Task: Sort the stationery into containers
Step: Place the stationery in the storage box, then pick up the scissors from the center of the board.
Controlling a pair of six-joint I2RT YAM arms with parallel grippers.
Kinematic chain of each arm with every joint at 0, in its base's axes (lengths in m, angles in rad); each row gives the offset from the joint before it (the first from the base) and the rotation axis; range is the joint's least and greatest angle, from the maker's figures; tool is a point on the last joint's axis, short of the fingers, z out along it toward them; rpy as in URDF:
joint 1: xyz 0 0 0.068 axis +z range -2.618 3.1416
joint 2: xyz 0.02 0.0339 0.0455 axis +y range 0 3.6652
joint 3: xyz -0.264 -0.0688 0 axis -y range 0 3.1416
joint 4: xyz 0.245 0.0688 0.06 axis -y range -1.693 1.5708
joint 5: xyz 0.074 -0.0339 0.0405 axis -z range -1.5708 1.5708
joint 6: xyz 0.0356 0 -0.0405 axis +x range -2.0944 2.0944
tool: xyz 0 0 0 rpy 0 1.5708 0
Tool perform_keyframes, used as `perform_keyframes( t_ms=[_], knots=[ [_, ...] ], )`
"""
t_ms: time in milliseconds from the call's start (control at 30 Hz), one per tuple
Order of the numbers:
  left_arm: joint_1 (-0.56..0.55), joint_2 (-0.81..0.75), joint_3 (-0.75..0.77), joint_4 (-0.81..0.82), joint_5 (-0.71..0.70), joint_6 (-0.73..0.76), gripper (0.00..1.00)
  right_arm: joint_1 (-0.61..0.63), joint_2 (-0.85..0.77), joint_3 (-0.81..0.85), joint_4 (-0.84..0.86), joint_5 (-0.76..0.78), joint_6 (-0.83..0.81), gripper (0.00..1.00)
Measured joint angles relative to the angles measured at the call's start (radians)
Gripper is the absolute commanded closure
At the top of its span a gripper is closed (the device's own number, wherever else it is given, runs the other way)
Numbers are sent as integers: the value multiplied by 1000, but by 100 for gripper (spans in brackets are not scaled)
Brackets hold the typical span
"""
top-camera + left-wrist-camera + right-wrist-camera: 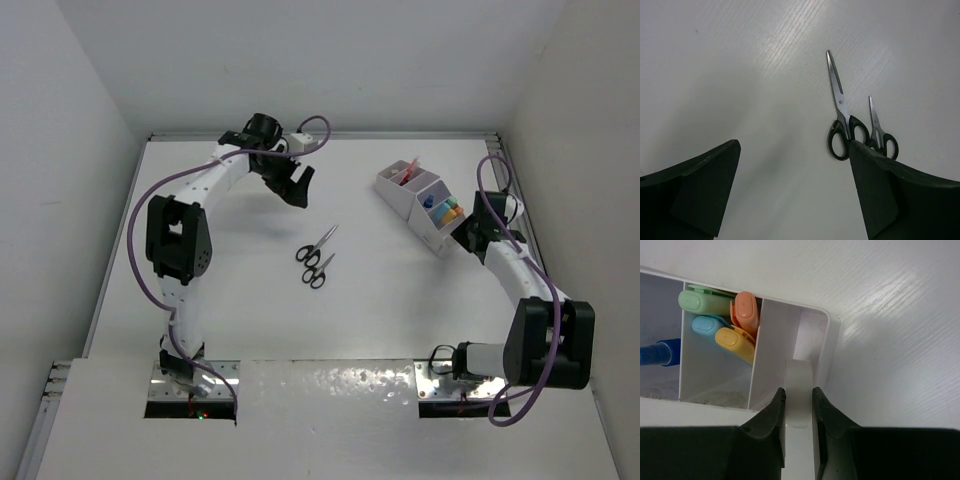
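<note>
At the organiser (771, 340), right pincer (799, 391) grips tape ring (799, 372) (unseen overhead).

Pinching a white tape ring (799, 372) edge-on with the right gripper (799, 396), jaws pressed against its two flat sides. Held upright at the mouth of the end compartment of the white organiser (826, 335). In the next compartment, packed close: four pastel capsules (746, 310), green, orange, blue, yellow. Further left, partly out of view, a blue-capped bottle (660, 352). Underneath, a white table (890, 315).
</note>
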Motion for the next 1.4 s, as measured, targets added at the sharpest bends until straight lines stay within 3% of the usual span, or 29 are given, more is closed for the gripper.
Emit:
perform_keyframes(
  t_ms=[33, 100, 133, 200, 267, 400, 600, 767, 1267, 1400],
  knots=[
    [-1, 0, -2, 0, 0, 1, 12, 0, 0, 0, 1, -2, -6, 80],
    [-3, 0, -5, 1, 0, 4, 12, 0, 2, 0, 7, -4, -19, 67],
    [-4, 0, -8, 2, 0, 5, 14, 0, 6, 0, 8, -6, -32, 56],
    [-7, 0, -15, 1, -2, 8, 18, 0, 16, 5, 2, -9, -55, 48],
    [-13, 0, -27, -2, -6, 16, 30, 0, 29, 24, -14, -19, -86, 45],
    [-30, 0, -84, -22, -35, 62, 51, 12, 23, 65, -18, -36, -159, 51],
    [-90, 8, -244, -18, -142, 77, 55, 112, -77, 69, -20, -14, -229, 55],
    [-150, 34, -286, 32, -213, 28, 58, 195, -180, 35, 7, -3, -246, 55],
    [-228, 34, -335, 112, -380, -15, 69, 225, -320, -24, -5, 46, -248, 55],
    [-239, 15, -374, 165, -452, -14, 94, 225, -348, -25, -5, 62, -249, 55]
  ],
)
